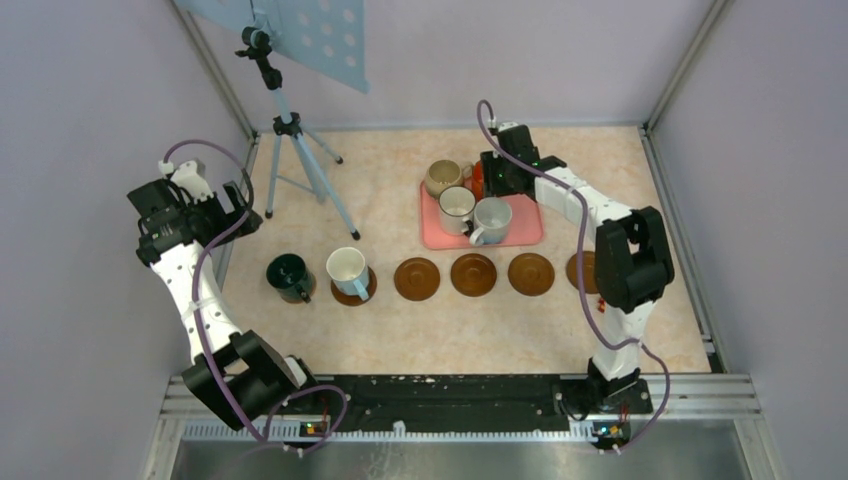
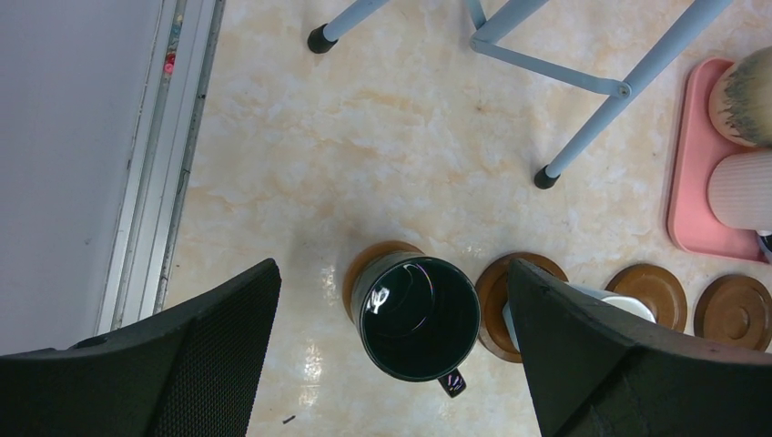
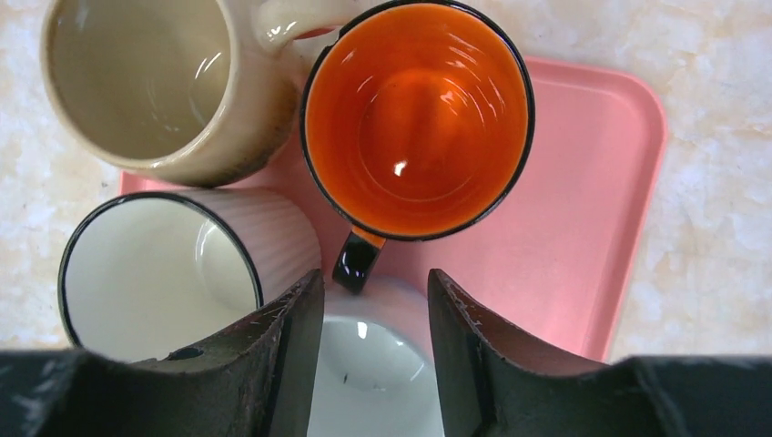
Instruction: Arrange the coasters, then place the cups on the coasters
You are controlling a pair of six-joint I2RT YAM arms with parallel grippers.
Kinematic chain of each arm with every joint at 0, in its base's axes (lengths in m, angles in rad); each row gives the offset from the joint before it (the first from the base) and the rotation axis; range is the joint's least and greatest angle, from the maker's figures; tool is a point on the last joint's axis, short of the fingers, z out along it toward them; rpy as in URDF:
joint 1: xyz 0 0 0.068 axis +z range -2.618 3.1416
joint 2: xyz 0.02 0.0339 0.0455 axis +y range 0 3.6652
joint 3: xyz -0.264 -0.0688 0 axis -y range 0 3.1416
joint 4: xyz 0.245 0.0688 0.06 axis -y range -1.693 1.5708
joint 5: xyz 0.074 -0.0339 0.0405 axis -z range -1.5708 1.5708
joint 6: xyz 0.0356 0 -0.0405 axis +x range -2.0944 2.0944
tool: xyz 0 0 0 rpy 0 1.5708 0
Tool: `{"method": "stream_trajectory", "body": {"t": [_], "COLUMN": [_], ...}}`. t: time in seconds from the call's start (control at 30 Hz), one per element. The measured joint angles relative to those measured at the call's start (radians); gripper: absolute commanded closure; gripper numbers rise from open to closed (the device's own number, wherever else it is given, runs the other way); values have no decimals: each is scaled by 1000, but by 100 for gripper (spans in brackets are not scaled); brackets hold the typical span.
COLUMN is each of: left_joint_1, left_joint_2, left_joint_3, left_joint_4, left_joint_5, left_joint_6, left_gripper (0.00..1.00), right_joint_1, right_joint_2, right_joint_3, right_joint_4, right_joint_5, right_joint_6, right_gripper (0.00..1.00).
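Six coasters lie in a row. A dark green cup point(image 1: 289, 273) point(image 2: 420, 316) stands on the leftmost coaster point(image 2: 364, 264), and a whitish cup point(image 1: 346, 268) on its neighbour point(image 1: 353, 290). Three bare brown coasters point(image 1: 473, 274) follow, and my right arm partly hides a further one point(image 1: 580, 272). On the pink tray point(image 3: 583, 209) stand a beige cup point(image 3: 137, 82), an orange cup point(image 3: 417, 118), a ribbed white cup point(image 3: 155, 273) and a pale cup point(image 3: 373, 364). My right gripper point(image 3: 375, 278) point(image 1: 492, 185) hovers over the pale cup, jaws part open, empty, by the orange handle. My left gripper point(image 2: 391, 266) point(image 1: 238, 208) hangs wide open, high above the green cup.
A light-blue tripod point(image 1: 295, 165) stands at the back left, its feet point(image 2: 546, 177) on the table near the green cup. Metal frame rails point(image 2: 159, 182) run along the table's left edge. In the top view my right gripper covers the orange cup.
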Motion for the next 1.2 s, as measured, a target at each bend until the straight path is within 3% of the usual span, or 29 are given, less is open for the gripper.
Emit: {"method": "stream_trajectory", "body": {"t": [0.3, 0.5, 0.7, 1.2], "left_joint_1": [0, 0, 0, 0], "left_joint_2": [0, -2, -2, -2], "left_joint_3": [0, 0, 0, 0], "left_joint_4": [0, 0, 1, 1], "left_joint_5": [-16, -24, -26, -26], "left_joint_6": [0, 0, 0, 0], "left_gripper": [1, 1, 1, 1], "right_joint_1": [0, -4, -41, -95], "right_joint_2": [64, 87, 87, 117], "right_joint_3": [18, 33, 33, 45], "right_joint_4": [0, 3, -11, -7], "right_joint_5": [8, 13, 14, -64], "right_joint_6": [38, 44, 32, -155], "right_gripper": [54, 65, 67, 67]}}
